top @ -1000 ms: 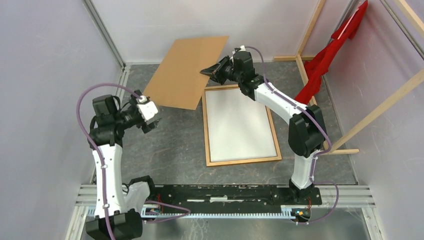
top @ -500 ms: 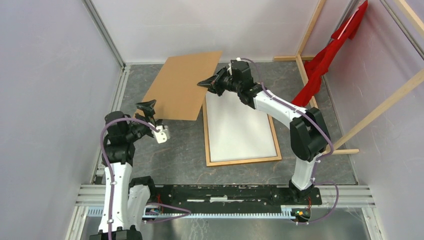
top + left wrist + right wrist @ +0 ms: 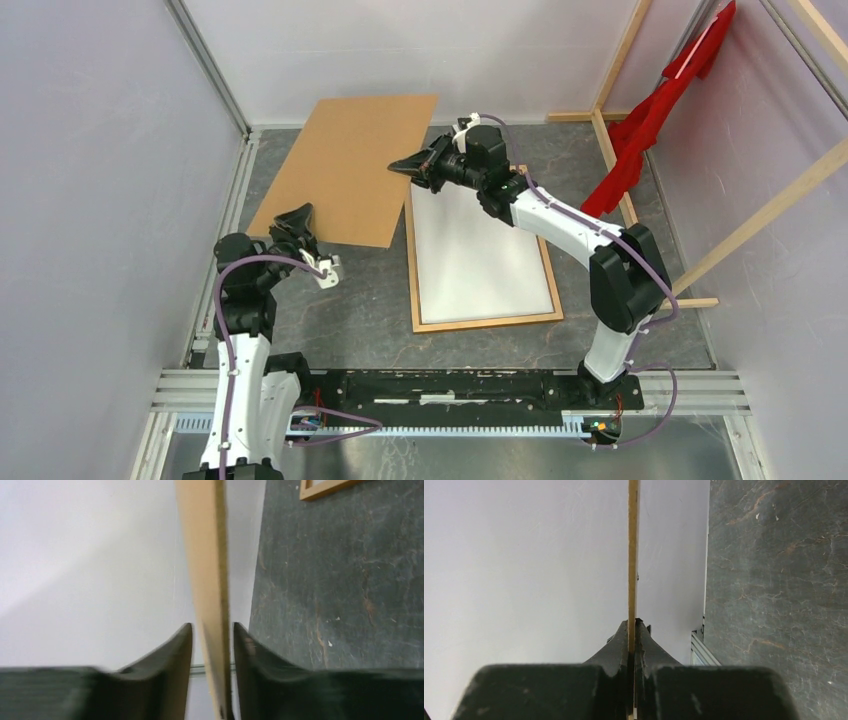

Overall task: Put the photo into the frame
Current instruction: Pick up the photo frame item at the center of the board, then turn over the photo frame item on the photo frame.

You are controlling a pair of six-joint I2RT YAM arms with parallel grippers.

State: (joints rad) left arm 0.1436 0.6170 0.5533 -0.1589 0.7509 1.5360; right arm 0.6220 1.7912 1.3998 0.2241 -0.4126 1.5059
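Observation:
The thin orange-brown frame (image 3: 412, 270) lies flat on the dark table with a white sheet (image 3: 480, 255) filling it. The photo's printed picture shows in no view. A plain brown backing board (image 3: 345, 165) hangs tilted to the frame's left. My right gripper (image 3: 408, 165) is shut on the board's right edge (image 3: 633, 555); in the right wrist view the gripper (image 3: 633, 625) pinches it edge-on. My left gripper (image 3: 300, 215) straddles the board's near edge (image 3: 210, 580). Its jaws (image 3: 212, 630) are partly closed, and a gap remains between the left finger (image 3: 175, 650) and the board.
Pale wooden beams (image 3: 620, 70) draped with red cloth (image 3: 650, 120) stand at the back right. White walls close in the left and the back. An aluminium rail (image 3: 240, 170) runs along the table's left edge. A corner of the frame (image 3: 325, 487) shows in the left wrist view.
My left arm dropped and turned, bringing its gripper onto the board's near edge, and its jaws narrowed around it. My right gripper carried the board toward the near side of the table.

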